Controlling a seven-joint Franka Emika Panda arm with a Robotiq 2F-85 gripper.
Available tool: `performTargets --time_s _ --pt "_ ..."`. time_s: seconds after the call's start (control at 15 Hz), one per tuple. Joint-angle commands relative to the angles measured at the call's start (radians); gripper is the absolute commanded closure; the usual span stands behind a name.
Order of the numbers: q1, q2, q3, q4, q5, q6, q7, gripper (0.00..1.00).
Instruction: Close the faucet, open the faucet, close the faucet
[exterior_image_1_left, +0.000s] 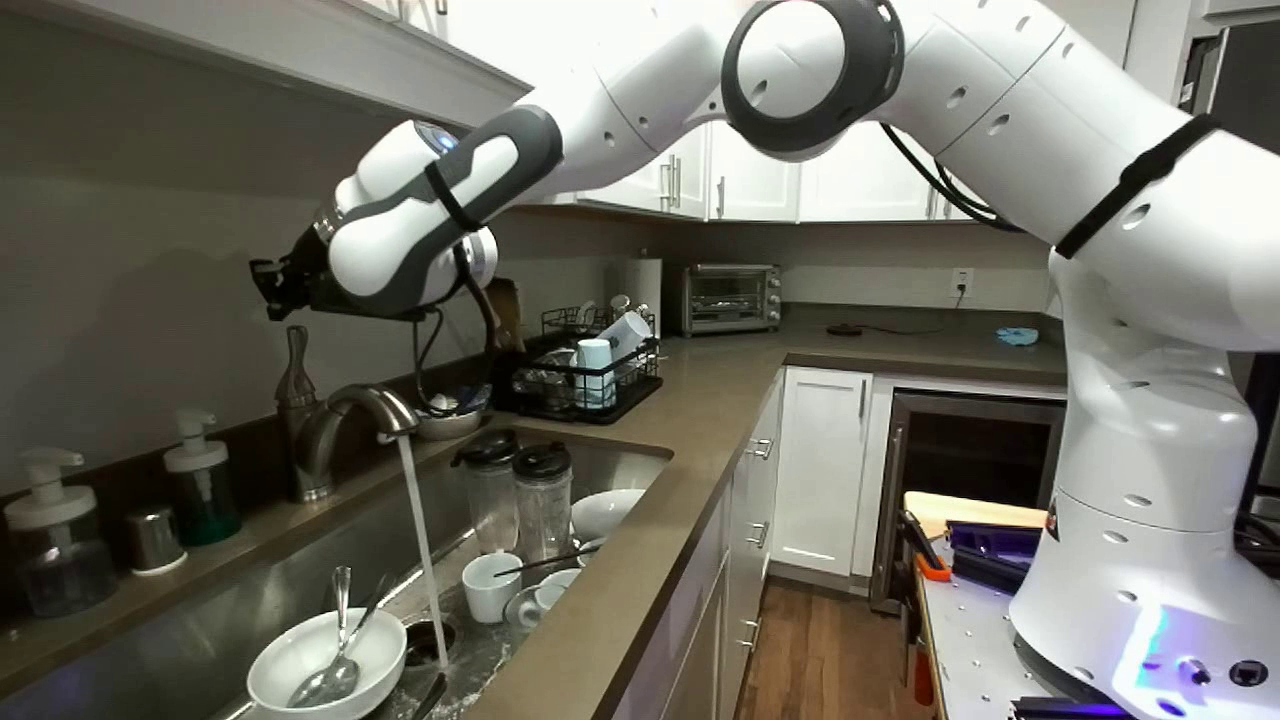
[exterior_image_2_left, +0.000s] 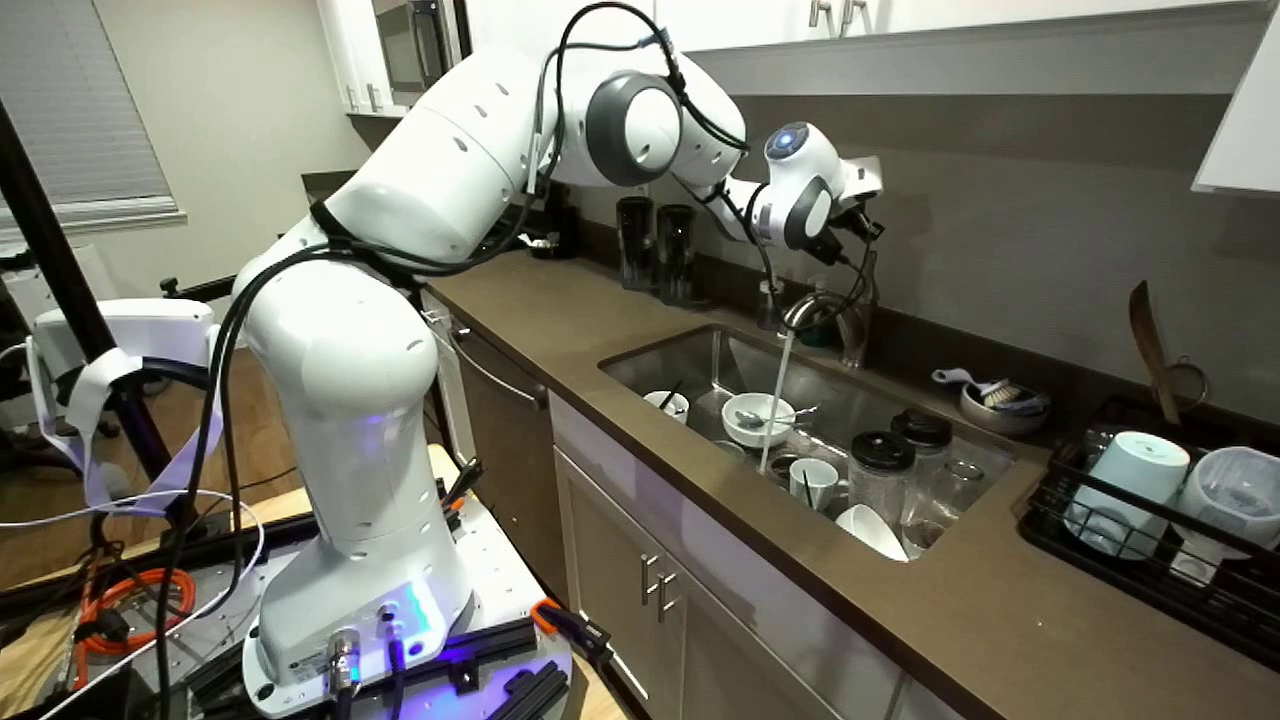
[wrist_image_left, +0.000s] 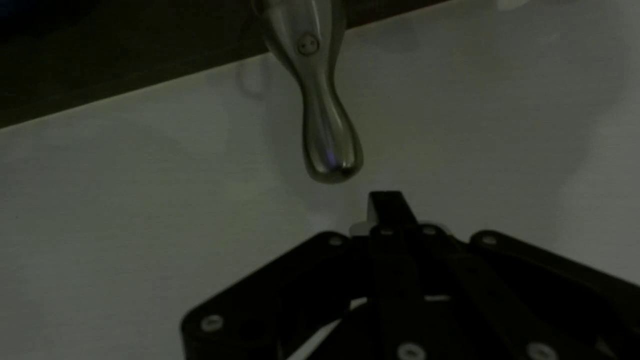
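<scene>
While the faucet (exterior_image_1_left: 318, 440) runs, brown countertop (exterior_image_1_left: 690, 430) lies below kitchen cabinets (exterior_image_1_left: 753, 175).

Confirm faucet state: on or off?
The faucet is on: in both exterior views a stream of water runs from its spout down into the sink.

Wrist view: faucet (wrist_image_left: 327, 110) cropped, mark (wrist_image_left: 308, 44) seemingly blurred.
</scene>
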Motion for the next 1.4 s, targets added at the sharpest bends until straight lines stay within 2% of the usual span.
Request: performTargets --time_s 0.0,0.6,0.87,1.33 --pt "-0.006 0.029 -0.012 0.065 -0.012 -0.039 -0.013 1.0" --pt "0.017 0.09 -0.07 0.138 -0.014 -0.079 -0.001 1.0" --pt "0.023 0.112 -0.074 0.162 -0.015 -0.097 -0.008 1.0" --pt "-0.024 0.081 -0.044 0.183 -0.005 -0.214 -0.086 1.0"
